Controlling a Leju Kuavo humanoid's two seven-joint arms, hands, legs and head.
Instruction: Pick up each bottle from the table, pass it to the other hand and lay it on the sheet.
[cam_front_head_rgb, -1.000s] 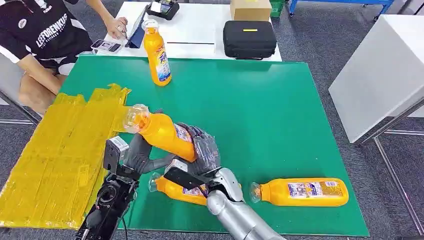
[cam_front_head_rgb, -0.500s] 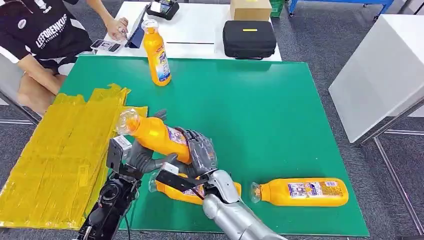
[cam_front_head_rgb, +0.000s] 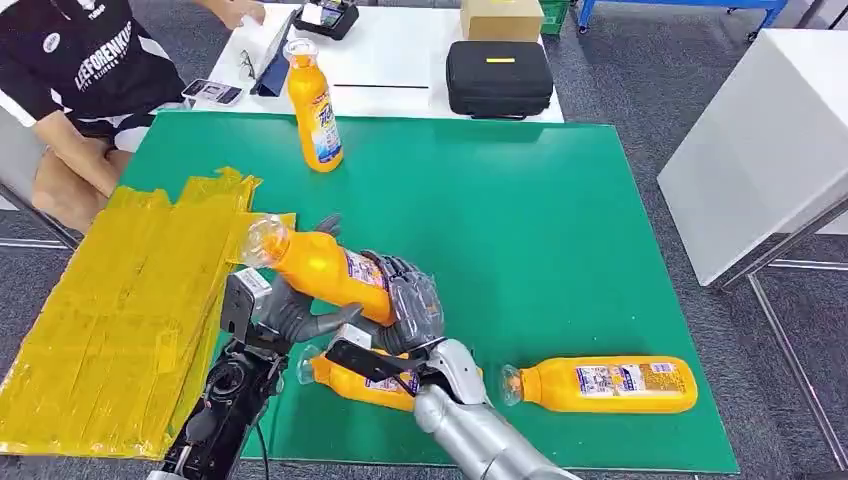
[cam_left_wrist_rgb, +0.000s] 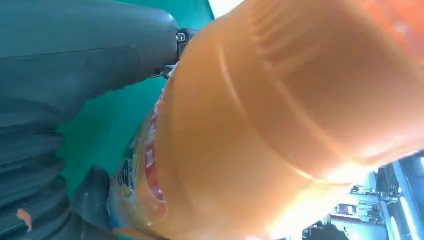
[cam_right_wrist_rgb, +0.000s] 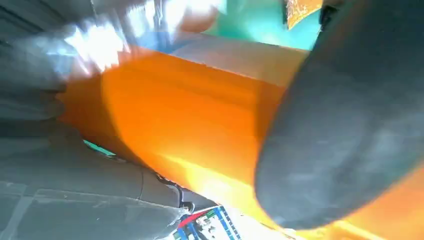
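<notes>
Both left hand (cam_front_head_rgb: 290, 312) and right hand (cam_front_head_rgb: 405, 300) grip glossy orange plastic bottle (cam_front_head_rgb: 325, 268).

Black case (cam_front_head_rgb: 499, 78); cardboard box (cam_front_head_rgb: 501, 18); seated person (cam_front_head_rgb: 75, 70).

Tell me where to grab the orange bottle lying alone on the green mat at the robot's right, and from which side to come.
Grip the lone bottle around its labelled middle, coming down from above with the right hand once that hand is free. It lies flat on the green mat, cap toward the robot's left, so the broad body faces up with open mat around it. The narrow neck probably offers a poorer hold.
</notes>
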